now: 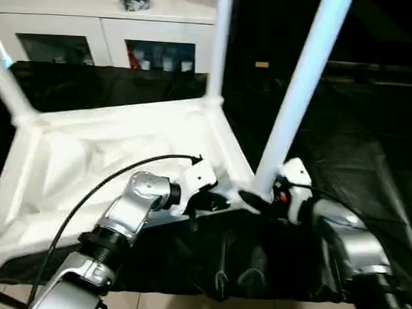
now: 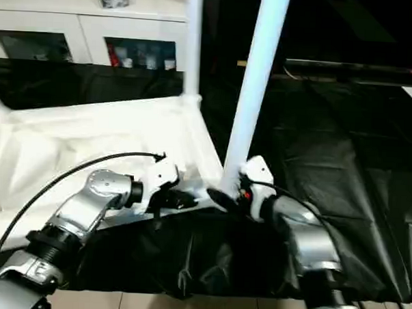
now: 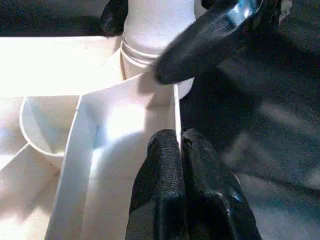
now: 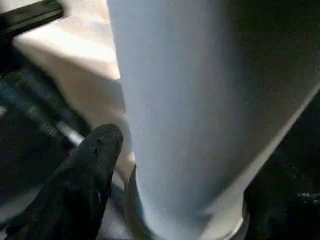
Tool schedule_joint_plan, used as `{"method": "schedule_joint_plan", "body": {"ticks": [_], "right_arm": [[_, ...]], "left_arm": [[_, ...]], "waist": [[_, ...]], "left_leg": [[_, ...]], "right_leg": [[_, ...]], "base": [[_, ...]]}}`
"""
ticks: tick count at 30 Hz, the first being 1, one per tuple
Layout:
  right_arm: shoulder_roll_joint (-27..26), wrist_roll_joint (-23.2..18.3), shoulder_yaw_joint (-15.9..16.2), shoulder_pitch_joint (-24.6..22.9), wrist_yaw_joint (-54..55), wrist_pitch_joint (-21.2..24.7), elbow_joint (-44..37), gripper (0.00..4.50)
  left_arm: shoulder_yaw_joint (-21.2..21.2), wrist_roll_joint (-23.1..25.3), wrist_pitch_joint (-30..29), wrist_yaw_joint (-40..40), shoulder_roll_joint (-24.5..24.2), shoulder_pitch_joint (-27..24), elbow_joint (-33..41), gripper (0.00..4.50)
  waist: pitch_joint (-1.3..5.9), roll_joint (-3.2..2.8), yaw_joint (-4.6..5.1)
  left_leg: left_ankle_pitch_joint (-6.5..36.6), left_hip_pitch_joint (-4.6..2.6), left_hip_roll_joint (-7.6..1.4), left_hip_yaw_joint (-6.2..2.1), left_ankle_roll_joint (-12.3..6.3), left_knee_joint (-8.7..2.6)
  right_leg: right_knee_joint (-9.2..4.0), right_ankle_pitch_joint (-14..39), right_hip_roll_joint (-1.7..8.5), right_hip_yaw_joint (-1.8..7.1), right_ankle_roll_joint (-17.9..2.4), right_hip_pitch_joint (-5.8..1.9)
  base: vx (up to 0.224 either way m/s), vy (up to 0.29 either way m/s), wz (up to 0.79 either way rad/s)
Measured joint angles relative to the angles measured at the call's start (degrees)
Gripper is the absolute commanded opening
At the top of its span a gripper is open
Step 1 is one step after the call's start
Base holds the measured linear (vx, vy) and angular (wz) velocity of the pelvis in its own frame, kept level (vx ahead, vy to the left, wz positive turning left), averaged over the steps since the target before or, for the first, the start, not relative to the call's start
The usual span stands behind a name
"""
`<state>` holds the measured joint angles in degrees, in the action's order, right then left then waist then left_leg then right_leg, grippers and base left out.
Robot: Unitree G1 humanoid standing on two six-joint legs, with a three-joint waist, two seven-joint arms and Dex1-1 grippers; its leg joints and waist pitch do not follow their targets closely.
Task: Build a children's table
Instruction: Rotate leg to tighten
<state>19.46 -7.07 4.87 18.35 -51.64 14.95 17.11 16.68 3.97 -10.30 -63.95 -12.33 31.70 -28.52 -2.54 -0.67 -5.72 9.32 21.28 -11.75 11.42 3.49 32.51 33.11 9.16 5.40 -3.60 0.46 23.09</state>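
The children's table lies upside down on a black cloth, its white top point(image 1: 110, 150) showing the ribbed underside. Three white legs stand up from corner sockets: a near right one point(image 1: 301, 90), a far one point(image 1: 220, 39) and a left one point(image 1: 7, 84). My left gripper point(image 3: 180, 150) is shut on the thin rim of the top, close to the near right socket point(image 3: 150, 50). My right gripper point(image 1: 259, 198) stands open astride the base of the near right leg point(image 4: 190, 110). One black finger point(image 4: 90, 165) sits just beside the leg, and the other is hidden behind it.
A white cabinet with glass doors point(image 1: 102, 27) stands behind the table. The black cloth point(image 1: 357, 147) spreads to the right and over the front edge. Pale floor point(image 1: 185, 307) shows below it. A black cable point(image 1: 88, 190) loops over my left forearm.
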Motion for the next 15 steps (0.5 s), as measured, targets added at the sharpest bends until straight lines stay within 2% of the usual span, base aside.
{"method": "schedule_joint_plan", "body": {"ticks": [8, 10, 13, 15], "right_arm": [[6.11, -1.96, 2.39, -1.62, -11.32, 1.35, -3.50, 3.63], [6.88, -2.08, 2.44, -1.93, -12.79, 1.74, -3.89, 3.38], [7.51, -2.08, 2.57, -1.94, -13.32, 2.23, -4.09, 3.29], [7.57, -2.08, 2.65, -1.94, -13.43, 2.27, -4.10, 3.01]], "left_arm": [[1.00, -1.15, 2.45, -7.20, -1.82, 0.40, -1.44, 0.00], [1.17, -1.47, 2.83, -7.73, -1.89, 0.42, -1.73, 0.00], [1.36, -1.66, 3.63, -8.63, -1.93, 0.95, -2.85, 0.00], [1.50, -1.66, 3.98, -8.93, -2.00, 1.22, -3.28, 0.00]], "waist": [[0.05, -0.32, -1.07], [0.07, -0.36, -1.23], [0.07, -0.36, -1.44], [0.07, -0.35, -1.50]], "left_leg": [[0.00, -0.01, -0.02, 0.01, 0.00, 0.03], [0.00, -0.03, -0.03, 0.01, 0.00, 0.03], [0.00, -0.03, -0.03, 0.01, 0.00, 0.05], [0.00, -0.03, -0.03, 0.01, 0.00, 0.06]], "right_leg": [[0.05, -0.05, 0.01, 0.00, -0.07, -0.10], [0.05, -0.05, 0.01, 0.01, -0.07, -0.20], [0.05, -0.04, 0.01, 0.01, -0.07, -0.23], [0.05, -0.04, 0.02, 0.01, -0.06, -0.23]], "base": [[0.000, 0.000, 0.00], [0.000, 0.000, 0.00], [0.000, 0.000, 0.00], [0.000, 0.000, 0.00]]}}
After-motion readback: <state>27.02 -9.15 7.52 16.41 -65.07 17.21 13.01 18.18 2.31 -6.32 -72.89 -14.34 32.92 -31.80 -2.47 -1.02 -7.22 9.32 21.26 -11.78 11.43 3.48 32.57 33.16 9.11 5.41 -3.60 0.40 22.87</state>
